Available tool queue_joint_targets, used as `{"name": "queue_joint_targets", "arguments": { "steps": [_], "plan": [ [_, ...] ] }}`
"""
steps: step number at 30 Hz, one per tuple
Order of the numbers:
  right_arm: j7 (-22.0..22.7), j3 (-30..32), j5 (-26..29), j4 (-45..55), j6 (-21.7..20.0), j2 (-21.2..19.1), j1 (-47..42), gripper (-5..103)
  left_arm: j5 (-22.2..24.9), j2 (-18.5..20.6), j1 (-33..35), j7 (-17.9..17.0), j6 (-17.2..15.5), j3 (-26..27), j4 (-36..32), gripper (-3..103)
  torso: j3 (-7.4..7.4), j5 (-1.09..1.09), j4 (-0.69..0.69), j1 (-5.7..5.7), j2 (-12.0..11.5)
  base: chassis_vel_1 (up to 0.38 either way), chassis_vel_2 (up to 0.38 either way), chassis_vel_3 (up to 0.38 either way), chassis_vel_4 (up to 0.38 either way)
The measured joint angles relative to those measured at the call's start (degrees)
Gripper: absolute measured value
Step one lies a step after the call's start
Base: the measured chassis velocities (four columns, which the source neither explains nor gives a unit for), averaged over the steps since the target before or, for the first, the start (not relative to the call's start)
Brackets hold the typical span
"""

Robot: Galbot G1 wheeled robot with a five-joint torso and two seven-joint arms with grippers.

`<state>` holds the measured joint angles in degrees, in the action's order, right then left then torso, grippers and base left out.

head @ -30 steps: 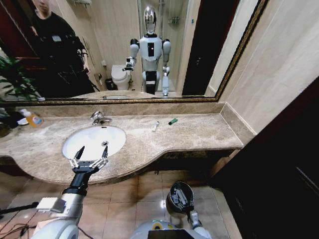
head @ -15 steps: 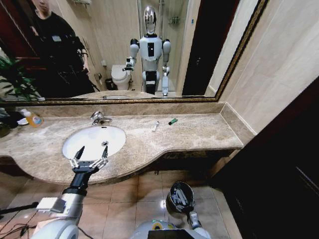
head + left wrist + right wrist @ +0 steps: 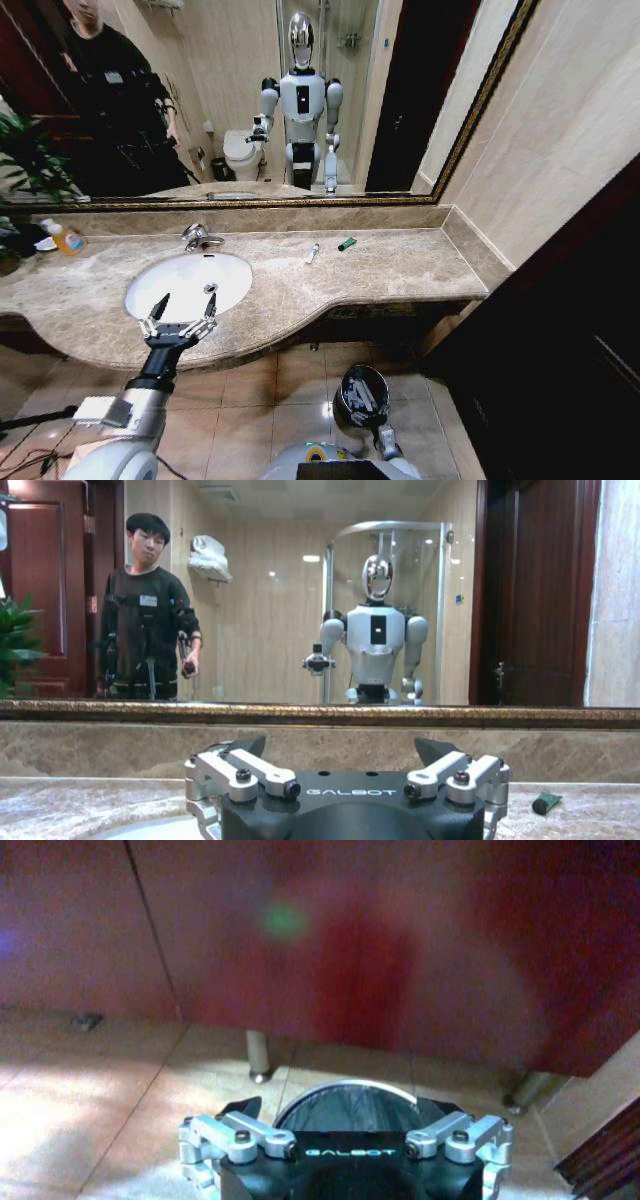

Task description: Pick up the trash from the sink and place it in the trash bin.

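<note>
Only your right claw has moved over the last second: your left claw [image 3: 184,306] still hangs spread wide and empty over the near rim of the sink [image 3: 150,282], exactly where it was. The basin itself looks bare from the head camera, so the pause costs you nothing there. What is left of the trash lies on the bench to the right of the sink: a small white tube [image 3: 312,254] and, just beyond it, a tiny green piece [image 3: 346,243], which the left wrist camera catches as the green piece [image 3: 545,803] far off to the side. Your right claw [image 3: 340,1110] sits low, beside the trash bin [image 3: 363,393] on the floor below the bench, fingers parted and holding nothing. The bin already holds a few pale bits. Judging by this, the remaining job is those two items.
</note>
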<state>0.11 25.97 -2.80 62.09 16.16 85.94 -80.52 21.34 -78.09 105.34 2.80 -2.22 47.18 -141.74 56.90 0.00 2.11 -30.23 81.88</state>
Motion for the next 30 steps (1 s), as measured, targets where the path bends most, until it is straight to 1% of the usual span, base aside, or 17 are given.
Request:
{"name": "queue_joint_targets", "arguments": {
  "steps": [1,3,4,8,9,11,12,14,15,16,19,20,22,23,27,28,30],
  "plan": [
    [0.00,0.00,0.00,0.00,0.00,0.00,0.00,100,0.00,0.00,0.00,0.00,0.00,0.00,0.00,100,0.00,0.00,0.00,0.00,0.00,0.000,0.000,0.000,0.000],
    [0.46,0.04,1.09,5.56,-1.62,-0.32,-2.46,100,0.00,0.00,0.00,0.00,0.00,0.00,0.00,100,0.00,0.00,0.00,0.00,0.00,0.000,0.000,0.000,0.000],
    [0.46,0.04,1.09,5.56,-1.62,-0.32,-2.46,100,0.00,0.00,0.00,0.00,0.00,0.00,0.00,100,0.00,0.00,0.00,0.00,0.00,0.000,0.000,0.000,0.000],
    [0.44,-0.16,3.54,15.12,-3.94,-1.22,-7.17,100,0.00,0.00,0.00,0.00,0.00,0.00,0.00,100,0.00,0.00,-0.01,0.00,0.00,0.000,0.000,0.000,0.000],
    [0.44,-0.16,3.54,15.12,-3.94,-1.22,-7.17,100,0.00,0.00,0.00,0.00,0.00,0.00,0.00,100,0.00,0.00,-0.01,0.00,0.00,0.000,0.000,0.000,0.000],
    [-0.22,-0.37,5.00,20.75,-4.39,-1.79,-10.08,100,0.00,0.00,0.00,0.00,0.00,0.00,0.00,100,0.00,0.00,-0.01,0.00,0.00,0.000,0.000,0.000,0.000],
    [-0.22,-0.37,5.00,20.75,-4.39,-1.79,-10.08,100,0.00,0.00,0.00,0.00,0.00,0.00,0.00,100,0.00,0.00,-0.01,0.00,0.00,0.000,0.000,0.000,0.000],
    [-1.27,-0.40,5.54,25.57,-4.53,-2.22,-12.65,100,0.00,0.00,0.00,0.00,0.00,0.00,0.00,100,0.00,0.00,0.00,0.00,0.00,0.000,0.000,0.000,0.000],
    [-1.76,-0.51,5.53,28.35,-4.75,-2.49,-14.08,100,0.00,0.00,0.00,0.00,0.00,0.00,0.00,100,0.00,0.00,-0.01,0.00,0.00,0.000,0.000,0.000,0.000],
    [-1.76,-0.51,5.53,28.35,-4.75,-2.49,-14.08,100,0.00,0.00,0.00,0.00,0.00,0.00,0.00,100,0.00,0.00,-0.01,0.00,0.00,0.000,0.000,0.000,0.000],
    [-2.25,-1.07,5.35,34.12,-5.83,-3.24,-16.81,100,0.00,0.00,0.00,0.00,0.00,0.00,0.00,100,0.00,0.00,-0.01,0.00,0.00,0.000,0.000,0.000,0.000],
    [-2.25,-1.07,5.35,34.12,-5.83,-3.24,-16.81,100,0.00,0.00,0.00,0.00,0.00,0.00,0.00,100,0.00,0.00,-0.01,0.00,0.00,0.000,0.000,0.000,0.000],
    [-2.26,-1.42,5.21,39.06,-7.15,-3.72,-18.51,100,0.00,0.00,0.00,0.00,0.00,0.00,0.00,100,0.00,0.00,0.00,0.00,0.00,0.000,0.000,0.000,0.000],
    [-2.26,-1.42,5.21,39.06,-7.15,-3.72,-18.51,100,0.00,0.00,0.00,0.00,0.00,0.00,0.00,100,0.00,0.00,0.00,0.00,0.00,0.000,0.000,0.000,0.000],
    [-2.47,-1.82,5.21,46.85,-8.97,-4.72,-19.88,100,0.00,0.00,0.00,0.00,0.00,0.00,0.00,100,0.00,0.00,-0.01,0.00,0.00,0.000,0.000,0.000,0.000],
    [-2.47,-1.82,5.21,46.85,-8.97,-4.72,-19.88,100,0.00,0.00,0.00,0.00,0.00,0.00,0.00,100,0.00,0.00,-0.01,0.00,0.00,0.000,0.000,0.000,0.000],
    [-2.80,-1.96,5.25,50.45,-10.30,-4.92,-19.56,100,0.00,0.00,0.01,0.00,0.00,0.00,0.00,100,0.00,0.00,-0.01,0.00,0.00,0.000,0.000,0.000,0.000]
  ]
}}
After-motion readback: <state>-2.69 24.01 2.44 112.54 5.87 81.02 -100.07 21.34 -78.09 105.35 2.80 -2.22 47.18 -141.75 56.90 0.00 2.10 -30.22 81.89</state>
